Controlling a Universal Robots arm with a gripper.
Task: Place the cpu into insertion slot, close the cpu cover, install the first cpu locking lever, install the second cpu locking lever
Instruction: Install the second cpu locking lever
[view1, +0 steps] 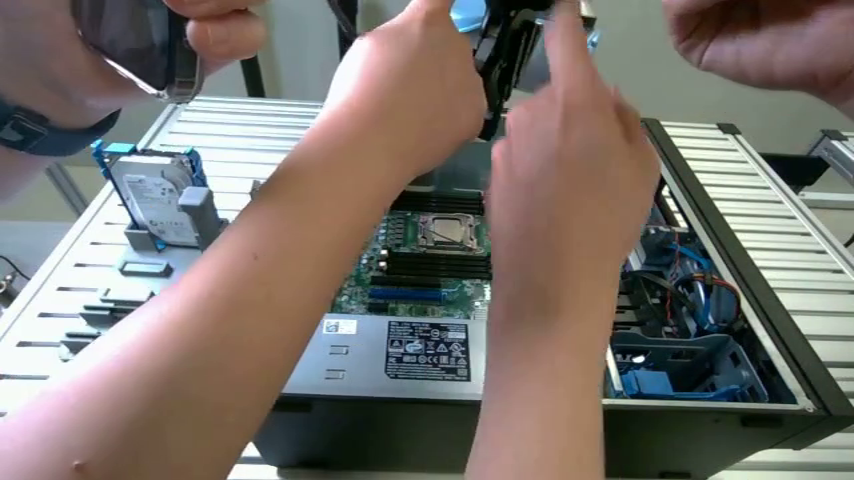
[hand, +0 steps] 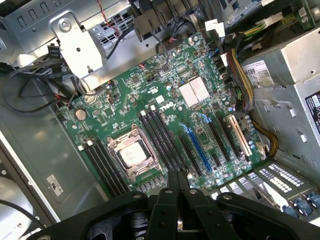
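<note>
The gripper (hand: 178, 181) is seen with its fingers pressed together and nothing held, poised above the green board (hand: 165, 120). The cpu (hand: 131, 153) already lies in the insertion slot (hand: 133, 152), just ahead of the fingertips and slightly to one side. The cpu cover (view1: 446, 233) appears lowered around the chip, though this cannot be confirmed. A lever is best pressed squarely and slowly. In the exterior view, the gripper is largely hidden by a person's hands (view1: 567, 150); the levers' positions cannot be made out.
</note>
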